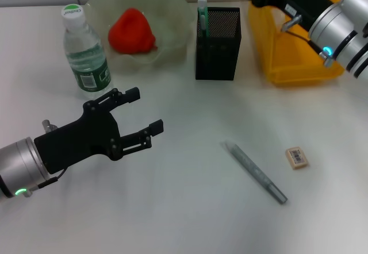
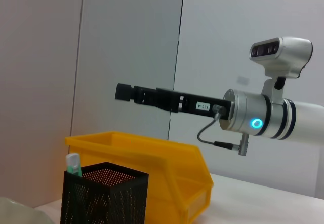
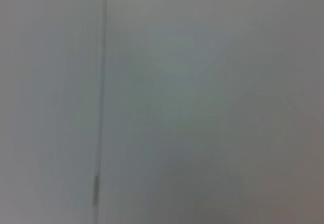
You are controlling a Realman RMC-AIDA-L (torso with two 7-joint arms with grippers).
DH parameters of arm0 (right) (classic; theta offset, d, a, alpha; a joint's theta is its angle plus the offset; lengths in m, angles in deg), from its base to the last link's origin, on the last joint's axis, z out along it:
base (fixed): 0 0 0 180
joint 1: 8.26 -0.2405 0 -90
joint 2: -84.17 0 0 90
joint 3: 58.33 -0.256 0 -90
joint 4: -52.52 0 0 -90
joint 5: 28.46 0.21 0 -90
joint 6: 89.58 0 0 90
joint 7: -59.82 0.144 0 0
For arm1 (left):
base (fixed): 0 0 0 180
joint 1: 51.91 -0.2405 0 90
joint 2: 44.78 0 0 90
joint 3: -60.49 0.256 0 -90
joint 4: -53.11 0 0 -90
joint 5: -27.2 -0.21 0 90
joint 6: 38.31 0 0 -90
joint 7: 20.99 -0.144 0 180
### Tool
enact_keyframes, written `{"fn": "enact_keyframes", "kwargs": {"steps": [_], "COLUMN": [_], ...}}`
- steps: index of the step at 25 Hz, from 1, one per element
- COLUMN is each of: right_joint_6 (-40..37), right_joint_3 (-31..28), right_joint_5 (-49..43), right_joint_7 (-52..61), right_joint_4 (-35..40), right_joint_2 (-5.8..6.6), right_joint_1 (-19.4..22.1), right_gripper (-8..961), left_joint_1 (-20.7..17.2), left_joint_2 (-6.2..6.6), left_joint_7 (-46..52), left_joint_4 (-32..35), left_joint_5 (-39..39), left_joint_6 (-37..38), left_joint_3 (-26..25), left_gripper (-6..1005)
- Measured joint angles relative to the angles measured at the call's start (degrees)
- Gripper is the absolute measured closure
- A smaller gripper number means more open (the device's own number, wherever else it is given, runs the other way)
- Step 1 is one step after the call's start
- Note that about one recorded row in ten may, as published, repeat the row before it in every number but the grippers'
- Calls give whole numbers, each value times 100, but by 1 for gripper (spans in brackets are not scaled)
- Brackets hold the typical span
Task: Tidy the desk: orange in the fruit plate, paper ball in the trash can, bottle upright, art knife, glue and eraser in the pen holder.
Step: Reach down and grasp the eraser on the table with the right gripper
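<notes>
Left claw (image 1: 148, 111) wide over bare desk (image 1: 172, 208); right claw's (image 2: 124, 92) tips cut off, state unclear.

White bench (image 1: 184, 219) fills near scene; pale grey panelled wall (image 2: 126, 41) at far side, dark vertical seams, even light.

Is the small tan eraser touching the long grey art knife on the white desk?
Apart. The head view shows the small tan eraser lying beside the long grey art knife, with bare white desk between them.
</notes>
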Motion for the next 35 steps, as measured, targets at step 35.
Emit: {"fn": "enact_keyframes", "kwargs": {"steps": [35], "right_joint_6": [-3316], "right_joint_3": [-412], "right_joint_5": [-4901], "right_joint_7": [6387], "right_joint_4": [4280], "right_joint_2": [567], "right_joint_1": [1115], "right_gripper": [135], "left_joint_1": [-60], "left_joint_2": [89], "left_joint_7": [242], "left_joint_4": [225], "left_joint_5": [-65], "left_joint_6": [202], "left_joint_3": [396], "left_gripper": [140]}}
